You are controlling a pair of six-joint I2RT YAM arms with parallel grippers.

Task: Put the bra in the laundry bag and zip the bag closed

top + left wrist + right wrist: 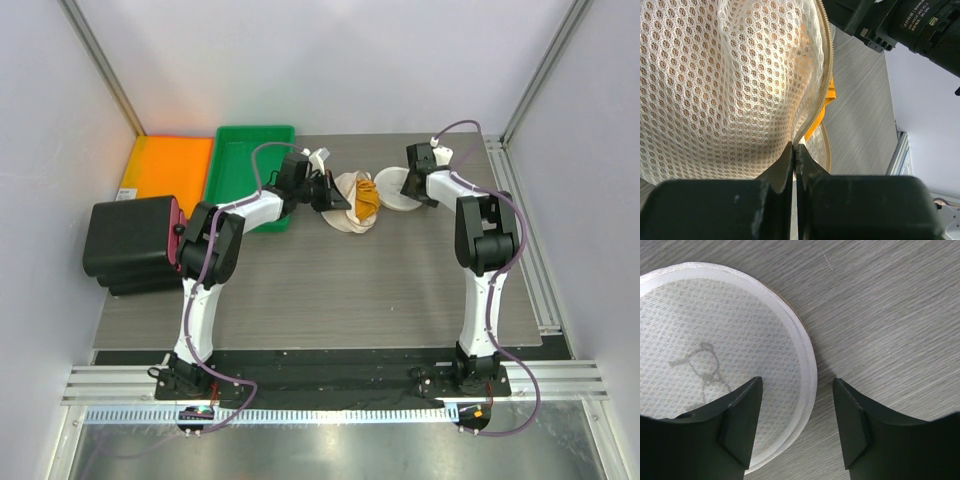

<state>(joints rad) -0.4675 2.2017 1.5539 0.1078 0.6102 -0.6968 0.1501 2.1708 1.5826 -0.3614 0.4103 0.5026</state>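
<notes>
The cream mesh laundry bag (352,205) lies at the back middle of the table with the orange-yellow bra (366,199) inside its open mouth. My left gripper (325,192) is shut on the bag's rim; in the left wrist view the mesh (730,85) fills the frame, the bra (825,102) peeks out past the zipper edge, and the fingers (790,165) pinch the rim. The round lid panel (398,188) lies flat to the right. My right gripper (797,412) is open, straddling the lid's edge (807,365) from above.
A green tray (250,170) and a flat orange tray (168,165) sit at the back left. A black box (130,240) stands at the left edge. Metal frame rails (525,220) run along the right side.
</notes>
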